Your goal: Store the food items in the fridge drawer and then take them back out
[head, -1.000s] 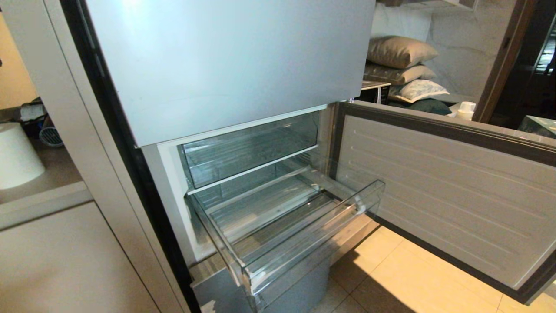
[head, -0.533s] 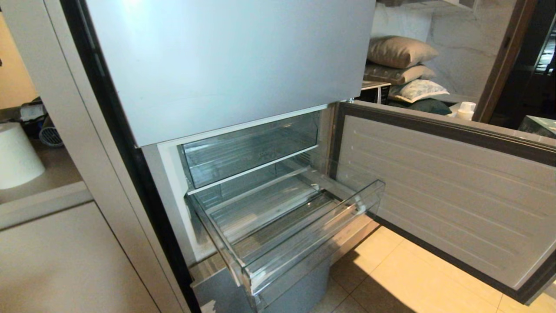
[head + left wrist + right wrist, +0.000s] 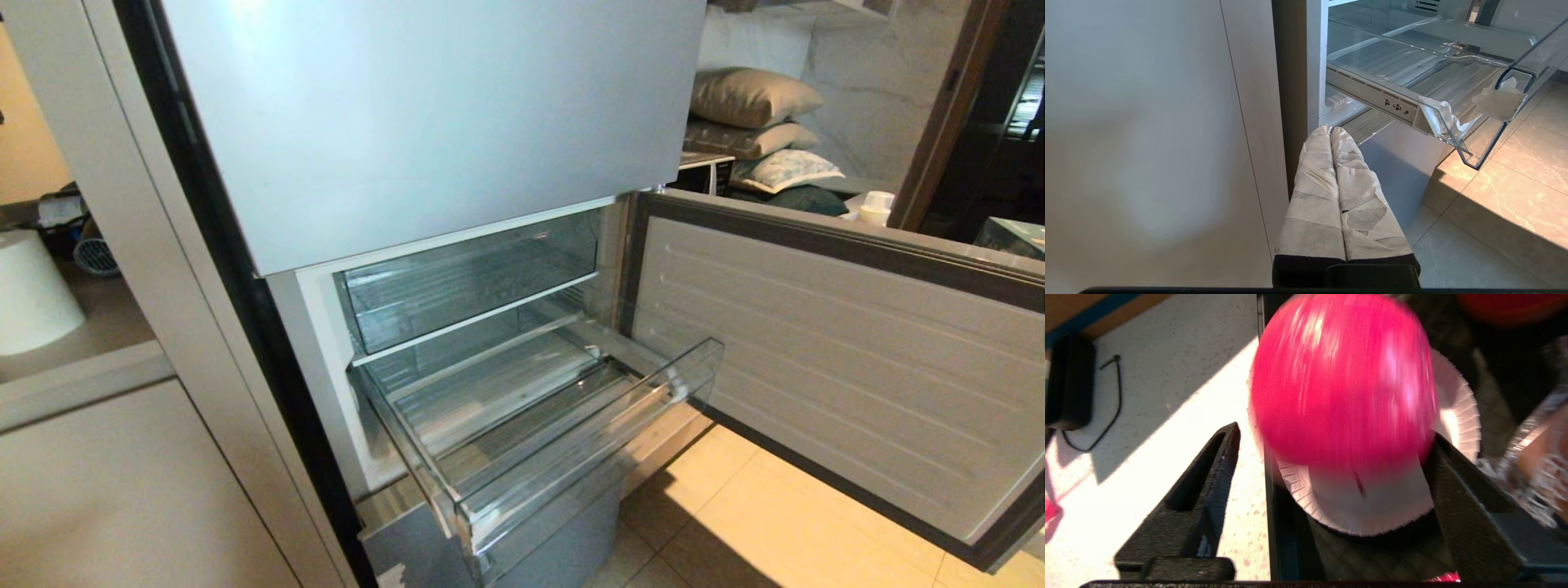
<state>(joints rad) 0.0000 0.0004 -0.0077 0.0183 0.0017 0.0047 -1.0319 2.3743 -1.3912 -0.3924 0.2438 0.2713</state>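
Observation:
The fridge drawer (image 3: 588, 445) is pulled out below the closed upper door, and nothing lies on its ribbed floor. Neither arm shows in the head view. In the right wrist view a round glossy red food item (image 3: 1343, 375), blurred, sits over a white paper plate (image 3: 1367, 506). My right gripper (image 3: 1336, 433) is open around its near side; one finger (image 3: 1208, 477) stands clear of it, the other (image 3: 1457, 490) is close to its edge. Another reddish shape (image 3: 1506, 306) shows at the frame's edge. My left gripper (image 3: 1330, 130) is shut and empty beside the cabinet, below the fridge drawer (image 3: 1494, 102).
The lower fridge door (image 3: 833, 351) swings wide open to the right over the tiled floor (image 3: 775, 523). A clear compartment with a white front strip (image 3: 473, 278) sits above the drawer. Near the plate lie a crinkly clear packet (image 3: 1539, 457) and a black device with a cable (image 3: 1065, 384).

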